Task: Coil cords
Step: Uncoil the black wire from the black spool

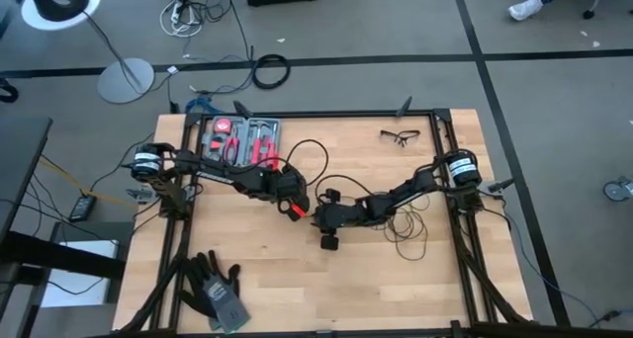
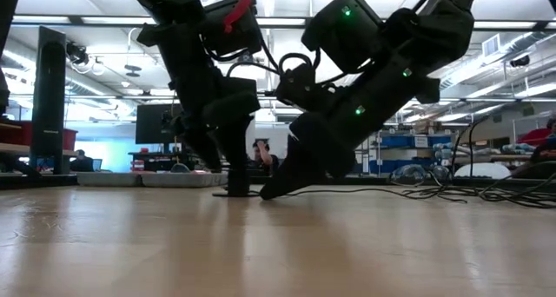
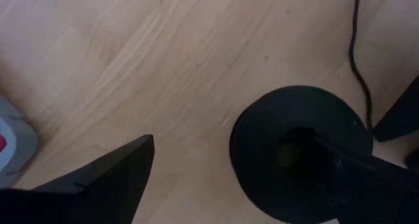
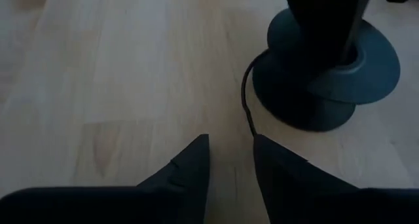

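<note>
The thin black cord [image 4: 245,93] ends in a round black puck [image 4: 308,86] that lies flat on the wooden table near its middle. More of the cord lies in loose loops [image 1: 404,227] under my right arm. My left gripper [image 3: 229,145] is open wide over the puck [image 3: 288,126]. My right gripper [image 4: 230,145] is low beside the puck, with a narrow gap between its fingers. The cord runs from the puck to the tip of one right finger [image 4: 262,145]. My left gripper has one finger [image 4: 327,21] standing on the puck's sunken middle [image 4: 357,57], coming down from above at a slant. Its other finger [image 3: 124,165] is over bare wood, touching nothing. The puck lies flat on the table [image 2: 234,193]. My right gripper: the cord [image 4: 253,129] passes at one fingertip; I cannot tell whether they touch.
A grey tool case with red-handled tools [image 1: 242,140] sits at the far left. Glasses [image 1: 401,135] lie at the far right and dark gloves [image 1: 213,291] at the near left corner. Bare wood stretches toward the near edge [image 1: 326,298].
</note>
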Available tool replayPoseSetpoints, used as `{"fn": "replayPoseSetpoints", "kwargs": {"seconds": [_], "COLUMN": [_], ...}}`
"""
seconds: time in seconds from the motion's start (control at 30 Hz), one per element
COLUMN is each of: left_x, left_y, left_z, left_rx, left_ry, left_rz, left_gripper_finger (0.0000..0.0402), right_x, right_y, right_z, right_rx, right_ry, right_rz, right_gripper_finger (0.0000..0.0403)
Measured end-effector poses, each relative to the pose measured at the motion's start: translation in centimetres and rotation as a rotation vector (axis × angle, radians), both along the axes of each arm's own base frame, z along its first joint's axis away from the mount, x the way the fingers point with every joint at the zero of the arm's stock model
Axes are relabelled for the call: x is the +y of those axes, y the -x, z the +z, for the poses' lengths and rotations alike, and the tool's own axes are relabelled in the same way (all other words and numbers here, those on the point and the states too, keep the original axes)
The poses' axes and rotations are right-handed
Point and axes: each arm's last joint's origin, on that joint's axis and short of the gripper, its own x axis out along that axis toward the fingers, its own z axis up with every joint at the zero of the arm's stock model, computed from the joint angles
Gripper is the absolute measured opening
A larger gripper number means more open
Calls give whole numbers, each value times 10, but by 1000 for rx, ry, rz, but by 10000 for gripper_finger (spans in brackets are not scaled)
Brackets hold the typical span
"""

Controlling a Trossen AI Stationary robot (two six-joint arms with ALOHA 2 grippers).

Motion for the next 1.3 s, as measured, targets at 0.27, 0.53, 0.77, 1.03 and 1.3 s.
{"fn": "replayPoseSetpoints", "kwargs": {"seconds": [0.27,0.53,0.77,1.03,1.3], "left_x": [0,0,0,0,0], "left_y": [0,0,0,0,1], "left_z": [0,0,0,0,-1], "left_rx": [-2,-3,3,9,19], "left_ry": [4,4,-1,-3,-3], "left_rz": [-2,-2,-12,-16,-15], "left_gripper_finger": [400,400,400,400,400], "right_x": [1,-11,-17,5,19], "right_y": [-4,-4,4,34,87], "right_z": [8,5,-1,22,64], "right_rx": [-82,-34,112,297,536], "right_ry": [11,55,-43,-53,-126], "right_rz": [19,10,4,32,-44], "right_gripper_finger": [115,110,11,3,1]}}
